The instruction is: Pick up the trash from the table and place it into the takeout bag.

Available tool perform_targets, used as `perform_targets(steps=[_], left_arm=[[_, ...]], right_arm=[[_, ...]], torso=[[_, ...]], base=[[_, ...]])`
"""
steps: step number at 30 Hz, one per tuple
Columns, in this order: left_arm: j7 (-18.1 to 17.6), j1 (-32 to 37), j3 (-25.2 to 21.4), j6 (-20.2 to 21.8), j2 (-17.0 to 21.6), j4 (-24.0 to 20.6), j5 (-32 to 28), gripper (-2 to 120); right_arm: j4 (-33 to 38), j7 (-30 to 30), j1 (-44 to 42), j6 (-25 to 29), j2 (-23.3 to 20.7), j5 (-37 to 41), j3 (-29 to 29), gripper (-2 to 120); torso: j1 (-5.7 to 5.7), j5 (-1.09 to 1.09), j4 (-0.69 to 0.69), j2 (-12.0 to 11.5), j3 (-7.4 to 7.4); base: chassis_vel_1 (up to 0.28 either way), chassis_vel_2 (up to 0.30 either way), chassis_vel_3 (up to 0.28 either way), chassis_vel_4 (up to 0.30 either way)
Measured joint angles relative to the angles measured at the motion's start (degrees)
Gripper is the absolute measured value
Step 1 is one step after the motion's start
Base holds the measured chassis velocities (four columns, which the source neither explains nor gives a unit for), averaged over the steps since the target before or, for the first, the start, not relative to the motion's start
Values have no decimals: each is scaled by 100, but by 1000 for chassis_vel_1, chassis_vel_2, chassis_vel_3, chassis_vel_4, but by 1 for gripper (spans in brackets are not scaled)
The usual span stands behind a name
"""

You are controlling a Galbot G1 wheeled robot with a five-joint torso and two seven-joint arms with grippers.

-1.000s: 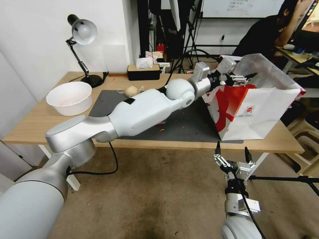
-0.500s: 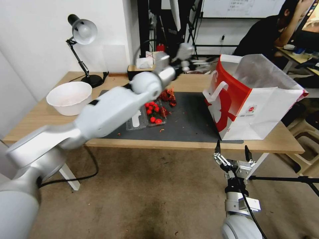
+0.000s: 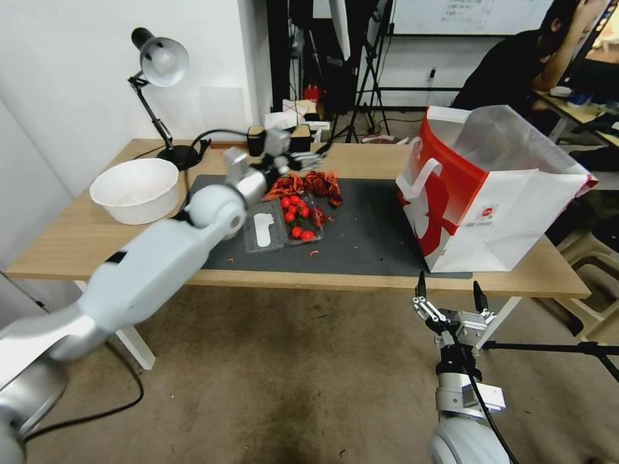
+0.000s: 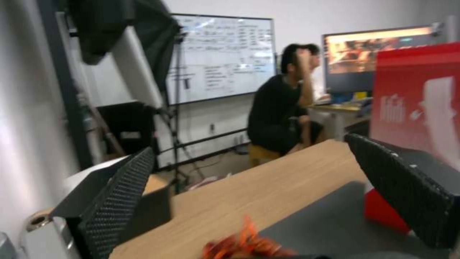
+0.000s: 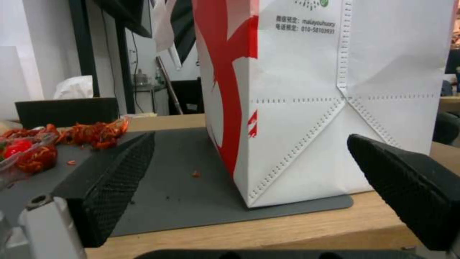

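The takeout bag (image 3: 496,200) stands open on the right end of the table (image 3: 77,232), white with a red side. Trash lies on the dark mat (image 3: 367,232): red crayfish shells and a clear plastic tray (image 3: 284,225) holding red bits. My left gripper (image 3: 314,156) hovers open well above and behind the shells, with nothing between its fingers (image 4: 120,194). The red shells sit well below it, and the bag's red side (image 4: 412,90) is farther off. My right gripper (image 3: 448,298) is held open in front of the table's front edge, facing the bag (image 5: 311,100).
A white bowl (image 3: 135,190) sits at the table's left end, with a desk lamp (image 3: 161,64) behind it. A black tissue box (image 3: 278,138) stands at the back edge. A person sits at another desk behind the bag.
My left arm has swung left, from over the mouth of the bag to above the red crayfish shells. This uncovers the tray and shells. The right arm has stayed still.
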Motion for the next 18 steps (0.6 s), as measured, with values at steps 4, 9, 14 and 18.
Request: perform_targets(steps=[4, 9, 14, 18], left_arm=[[-281, 930, -757, 105, 413, -480, 232, 100], [-440, 2148, -1755, 191, 581, -1028, 564, 100], [-570, 2863, -2418, 211, 671, -1369, 905, 100], [-674, 3294, -2715, 201, 695, -1589, 1135, 100]], right_arm=[[0, 1, 20, -30, 17, -28, -44, 100], [-2, 1, 35, -47, 16, -53, -73, 100], [-44, 1, 46, -62, 18, -86, -121, 100], [-62, 1, 56, -71, 18, -91, -134, 100]], torso=[[0, 0, -1, 0, 0], [0, 1, 0, 0, 0], [0, 1, -1, 0, 0], [-1, 2, -1, 0, -1]], base=[[0, 0, 0, 0], [0, 0, 0, 0], [0, 0, 0, 0], [0, 0, 0, 0]])
